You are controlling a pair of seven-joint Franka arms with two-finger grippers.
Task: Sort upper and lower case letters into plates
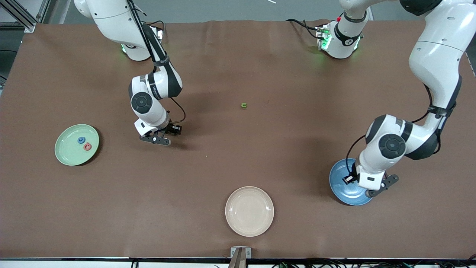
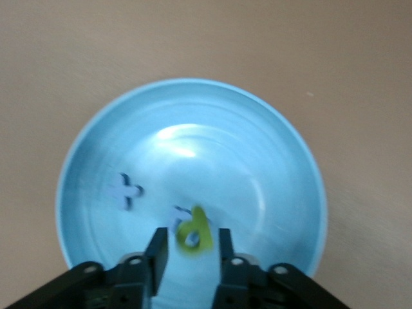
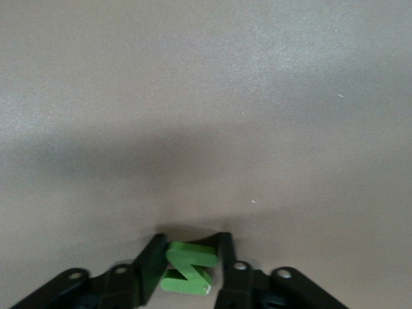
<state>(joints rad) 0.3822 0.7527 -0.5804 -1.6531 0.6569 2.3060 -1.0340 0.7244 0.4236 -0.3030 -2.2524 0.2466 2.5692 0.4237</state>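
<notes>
My left gripper (image 1: 376, 189) (image 2: 191, 238) hangs open over the blue plate (image 1: 336, 186) (image 2: 244, 148). A blurred yellow-green letter (image 2: 194, 230) sits loose between its fingertips, with a gap on each side. In that plate lie a blue letter (image 2: 125, 190) and another blue letter (image 2: 176, 214), partly hidden. My right gripper (image 1: 160, 140) (image 3: 191, 241) is low at the table beside the pale green plate (image 1: 67, 154), closing on a green zigzag letter (image 3: 188, 267). The green plate holds a blue letter (image 1: 80, 140) and a red letter (image 1: 87, 146). One green letter (image 1: 244, 105) lies loose mid-table.
A cream-beige plate (image 1: 249, 211) with nothing in it sits near the table's front edge, nearer the front camera than the loose green letter. A brown cloth (image 1: 238, 160) covers the table.
</notes>
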